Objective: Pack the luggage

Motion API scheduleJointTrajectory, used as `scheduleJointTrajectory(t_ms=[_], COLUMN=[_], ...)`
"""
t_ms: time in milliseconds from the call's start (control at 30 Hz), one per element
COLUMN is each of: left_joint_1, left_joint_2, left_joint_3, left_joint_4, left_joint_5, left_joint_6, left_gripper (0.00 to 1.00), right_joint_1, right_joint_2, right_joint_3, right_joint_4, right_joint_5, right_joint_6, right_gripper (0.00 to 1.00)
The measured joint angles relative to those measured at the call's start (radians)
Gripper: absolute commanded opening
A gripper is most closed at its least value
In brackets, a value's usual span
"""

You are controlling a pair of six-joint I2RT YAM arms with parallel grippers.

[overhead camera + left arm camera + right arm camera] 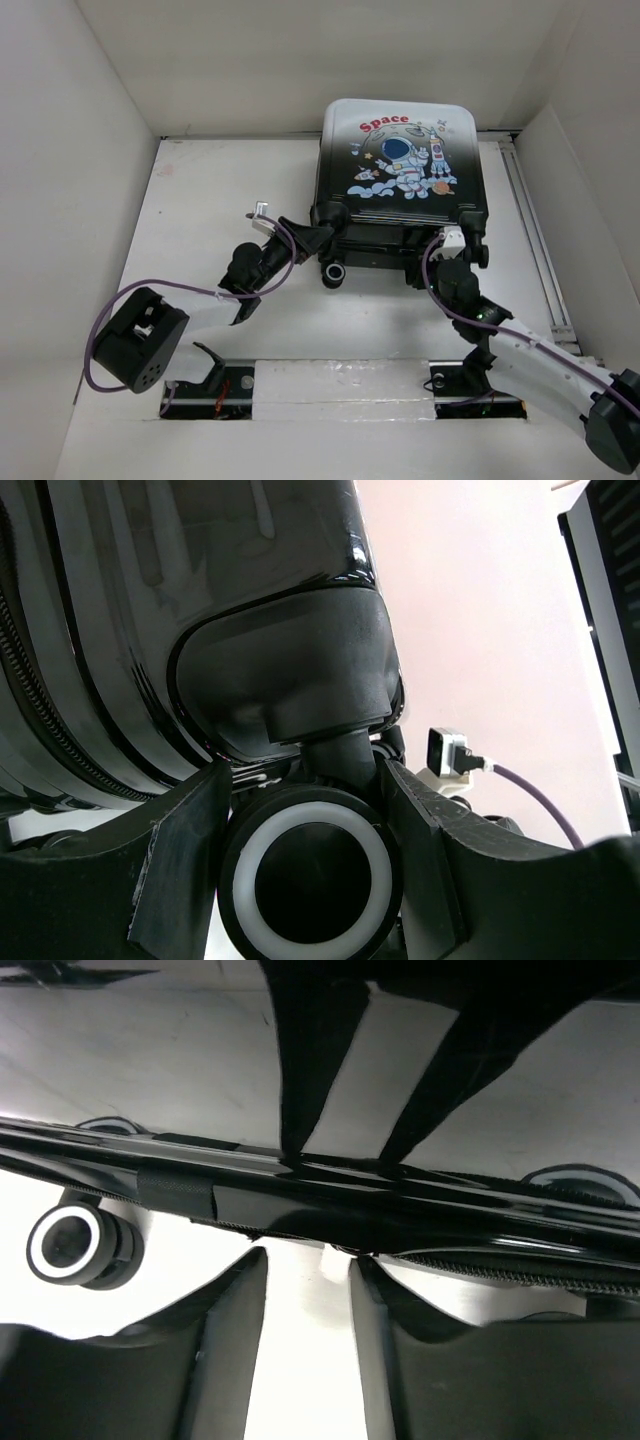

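The left gripper (300,775) is closed on a black suitcase wheel (310,878). Its two matte black, wedge-shaped fingers (180,870) press the wheel from either side. The wheel is round with a smooth white ring on its face, and it hangs on a short stem under a rounded matte black corner housing.

The right gripper (308,1260) stands partly open. Its blunt black fingers (225,1350) are apart with only bare white surface between them, and their tips reach up to the glossy black edge of the case. Whether they touch it cannot be told.

Both grippers are at the small hard-shell suitcase (400,160), which lies flat on the far, right-of-centre part of the white table (200,200), with its wheel end towards the arms. The overhead view alone shows the upturned shell fading from white to black, with a cartoon astronaut, a rocket and the red word "Space".

The wrist views show what the overhead view does not: ribbed, mirror-shiny black plastic and a toothed zip line along the seam. The right wrist view also shows a second white-ringed wheel (68,1245) standing free to the left of the fingers.

A purple cable (150,285) loops along the left arm.
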Motion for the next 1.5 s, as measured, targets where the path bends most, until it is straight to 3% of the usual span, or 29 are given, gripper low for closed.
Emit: scheduleJointTrajectory(t_ms=[100, 233, 667, 700, 733, 833, 967, 1100, 1300, 1500], left_joint_1=[0.0, 0.0, 0.002, 0.003, 0.003, 0.003, 0.003, 0.003, 0.002, 0.0], left_joint_2=[0.005, 0.007, 0.0, 0.0, -0.001, -0.002, -0.008, -0.014, -0.023, -0.029], left_joint_3=[0.002, 0.002, 0.004, 0.005, 0.005, 0.007, 0.009, 0.009, 0.009, 0.011], left_joint_4=[0.005, 0.007, -0.003, -0.004, -0.005, -0.011, -0.02, -0.028, -0.043, -0.057], left_joint_5=[0.003, 0.005, -0.001, -0.001, -0.001, 0.0, 0.0, -0.002, -0.003, -0.009], left_joint_6=[-0.002, -0.002, -0.002, -0.002, -0.002, -0.001, 0.002, 0.005, 0.008, 0.014], left_gripper=[0.0, 0.0, 0.0, 0.0, 0.0, 0.0, 0.0, 0.0, 0.0, 0.0], right_joint_1=[-0.002, -0.003, 0.016, 0.027, 0.037, 0.057, 0.033, -0.002, -0.037, -0.066], right_joint_2=[0.011, 0.03, 0.052, 0.052, 0.049, -0.001, -0.053, -0.031, -0.002, 0.07], right_joint_3=[0.0, 0.0, -0.034, -0.034, -0.034, -0.047, -0.053, -0.052, -0.051, -0.051], right_joint_4=[0.007, 0.011, 0.086, 0.085, 0.083, 0.08, 0.081, 0.09, 0.114, 0.193], right_joint_5=[0.0, 0.008, 0.033, 0.051, 0.068, 0.079, 0.078, 0.051, 0.022, 0.0], right_joint_6=[-0.008, 0.001, 0.02, 0.024, 0.028, 0.041, 0.049, 0.031, 0.009, -0.011], right_gripper=[0.27, 0.0, 0.01, 0.12, 0.36, 0.59, 0.59, 0.5, 0.47, 0.31])
